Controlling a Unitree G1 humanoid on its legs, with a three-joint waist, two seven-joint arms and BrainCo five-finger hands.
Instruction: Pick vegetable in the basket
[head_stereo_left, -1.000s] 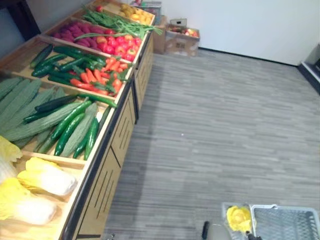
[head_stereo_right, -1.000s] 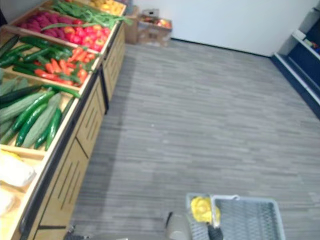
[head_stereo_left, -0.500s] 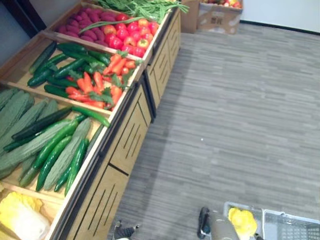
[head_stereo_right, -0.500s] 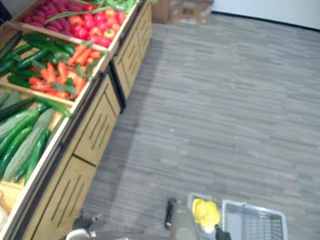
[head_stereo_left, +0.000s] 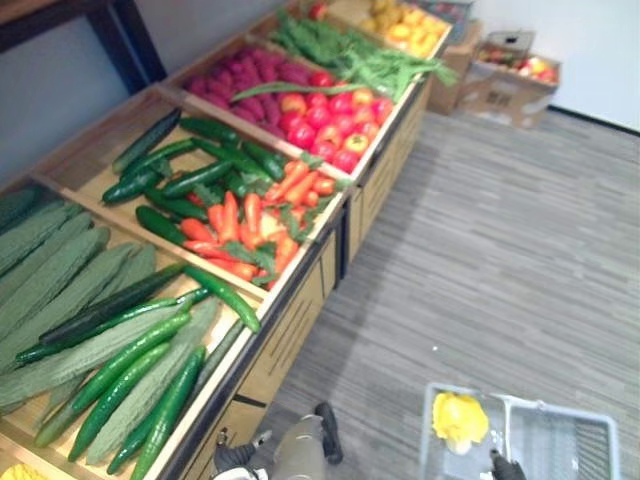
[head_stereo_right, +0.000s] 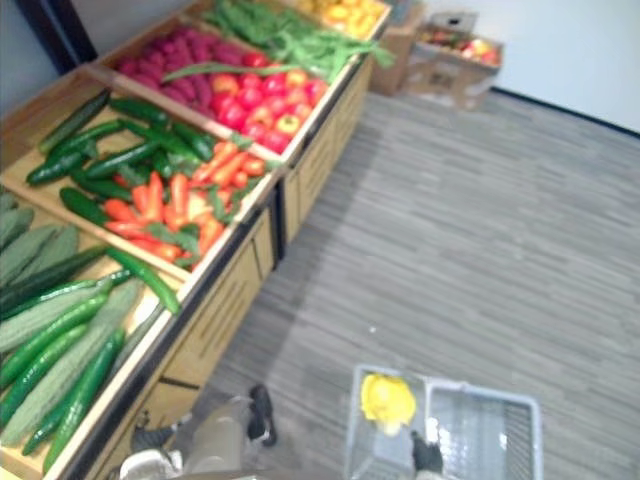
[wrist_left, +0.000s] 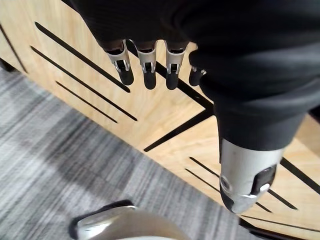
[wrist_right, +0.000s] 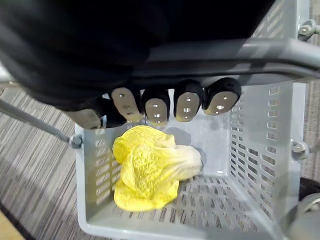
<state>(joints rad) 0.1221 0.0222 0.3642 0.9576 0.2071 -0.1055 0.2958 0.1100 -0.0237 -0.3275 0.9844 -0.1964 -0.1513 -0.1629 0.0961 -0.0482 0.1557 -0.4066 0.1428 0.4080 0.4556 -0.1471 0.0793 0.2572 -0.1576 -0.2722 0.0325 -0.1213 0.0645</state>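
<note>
Where it lies in the basket (wrist_right: 94, 167), the cabbage (wrist_right: 149, 170) points stem-end inward.

Basket (wrist_right: 250, 150) is logged as light grey, walls slotted in rows. Cabbage (wrist_right: 150, 170) inside it is logged as bright yellow, cream at the stem. Floor (head_stereo_left: 500, 250) under the basket: grey, finely striped. Bench (wrist_left: 160, 115) front: pale wood, black slots. Carrots (head_stereo_left: 230, 215) orange, cucumbers (head_stereo_left: 130, 370) dark green.

Grey perforated plastic basket (wrist_right: 250, 150), pale wood stand (head_stereo_left: 300, 310)
</note>
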